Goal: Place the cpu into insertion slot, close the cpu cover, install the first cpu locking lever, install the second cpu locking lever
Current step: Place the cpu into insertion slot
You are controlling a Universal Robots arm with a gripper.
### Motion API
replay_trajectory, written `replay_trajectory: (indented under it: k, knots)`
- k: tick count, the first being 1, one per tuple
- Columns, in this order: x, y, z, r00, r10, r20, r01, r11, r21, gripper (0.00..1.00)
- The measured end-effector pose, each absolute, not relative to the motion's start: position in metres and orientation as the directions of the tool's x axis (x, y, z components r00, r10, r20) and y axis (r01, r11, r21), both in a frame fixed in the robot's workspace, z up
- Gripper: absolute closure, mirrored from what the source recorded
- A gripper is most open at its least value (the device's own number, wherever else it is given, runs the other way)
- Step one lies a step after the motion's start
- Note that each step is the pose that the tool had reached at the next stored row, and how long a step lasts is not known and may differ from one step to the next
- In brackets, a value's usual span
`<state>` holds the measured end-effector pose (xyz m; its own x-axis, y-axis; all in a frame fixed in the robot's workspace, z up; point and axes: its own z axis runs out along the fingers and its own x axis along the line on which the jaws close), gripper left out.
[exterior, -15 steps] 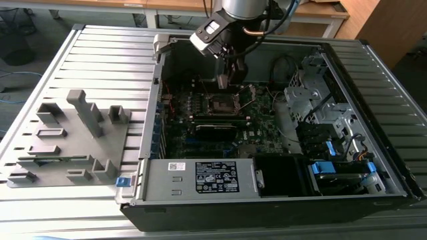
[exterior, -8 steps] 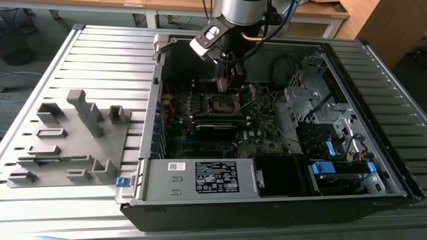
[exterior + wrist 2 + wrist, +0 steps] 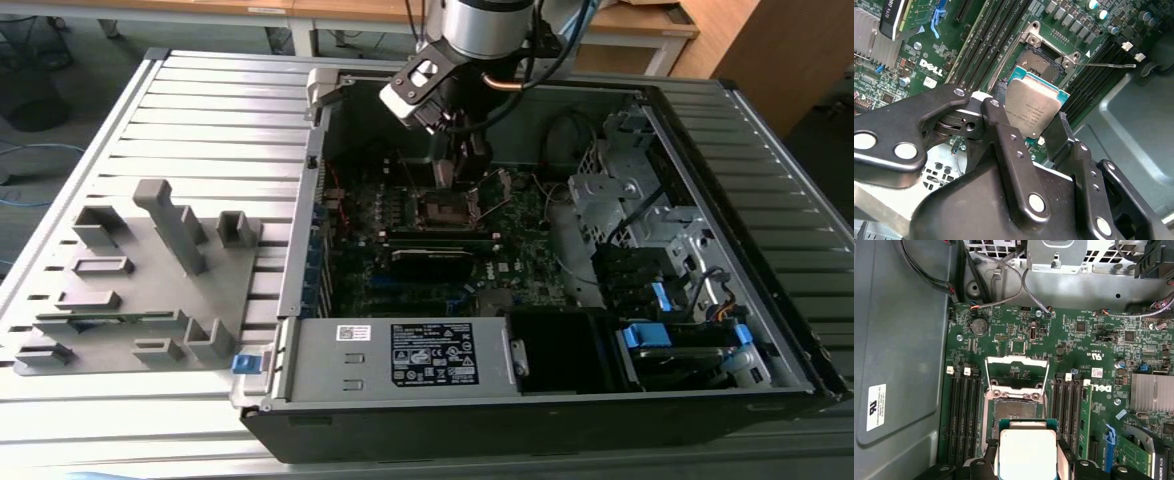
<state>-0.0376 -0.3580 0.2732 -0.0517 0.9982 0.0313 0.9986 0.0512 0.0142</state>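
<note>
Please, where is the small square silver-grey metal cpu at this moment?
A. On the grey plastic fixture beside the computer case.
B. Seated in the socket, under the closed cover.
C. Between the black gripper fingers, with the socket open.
C: in the second wrist view the small square silver-grey metal cpu sits clamped in the black gripper, while the first wrist view shows the square dark insertion slot bare and the thin silver cpu cover raised.

**Robot body.** You are looking at the arm (image 3: 487, 25): its silver-grey cylindrical wrist is carrying a white-and-black camera block (image 3: 416, 92), with dark cables (image 3: 537, 64) and one copper-coloured loop (image 3: 505, 86) hanging beside it. In the second wrist view you are seeing the gripper (image 3: 1026, 114): matte black linkage bars are forming its fingers (image 3: 1004, 145), and round silver rivets (image 3: 1036, 202) and small dark screws (image 3: 1018, 155) are studding them.
</note>
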Motion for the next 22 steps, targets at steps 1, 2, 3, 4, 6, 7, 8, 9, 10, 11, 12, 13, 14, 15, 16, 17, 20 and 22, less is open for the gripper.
replay_trajectory:
  k: [1,2,3,4,6,7,8,9,10,11,12,13,14,15,16,17,20,22]
  knots:
    - [-0.0376,-0.358,0.2731,-0.052,0.998,0.031,0.999,0.051,0.014,0.46]
    - [-0.0376,-0.3579,0.2731,-0.052,0.998,0.031,0.999,0.051,0.014,0.46]
    - [-0.0376,-0.3579,0.273,-0.052,0.998,0.032,0.999,0.051,0.014,0.46]
    - [-0.0376,-0.3579,0.273,-0.052,0.998,0.032,0.999,0.051,0.014,0.46]
    - [-0.0376,-0.3579,0.2727,-0.052,0.998,0.032,0.999,0.051,0.014,0.46]
    - [-0.0376,-0.3579,0.2721,-0.052,0.998,0.032,0.999,0.051,0.015,0.46]
    - [-0.0376,-0.3579,0.2715,-0.052,0.998,0.032,0.999,0.051,0.015,0.46]
    - [-0.0376,-0.3579,0.2708,-0.052,0.998,0.032,0.999,0.051,0.014,0.46]
    - [-0.0376,-0.3579,0.2699,-0.052,0.998,0.032,0.999,0.051,0.014,0.46]
    - [-0.0376,-0.3579,0.2692,-0.052,0.998,0.032,0.999,0.051,0.014,0.46]
    - [-0.0376,-0.3579,0.269,-0.052,0.998,0.032,0.999,0.051,0.014,0.46]
    - [-0.0376,-0.3579,0.269,-0.052,0.998,0.031,0.999,0.051,0.014,0.46]
    - [-0.0376,-0.3579,0.269,-0.052,0.998,0.031,0.999,0.051,0.014,0.46]
    - [-0.0376,-0.3579,0.2689,-0.052,0.998,0.031,0.999,0.051,0.014,0.46]
    - [-0.0376,-0.3579,0.2686,-0.052,0.998,0.032,0.999,0.051,0.014,0.46]
    - [-0.0376,-0.3579,0.2682,-0.052,0.998,0.032,0.999,0.051,0.015,0.46]
    - [-0.0376,-0.3579,0.2666,-0.052,0.998,0.032,0.999,0.051,0.014,0.46]
    - [-0.0376,-0.3575,0.266,-0.052,0.998,0.032,0.999,0.051,0.014,0.46]
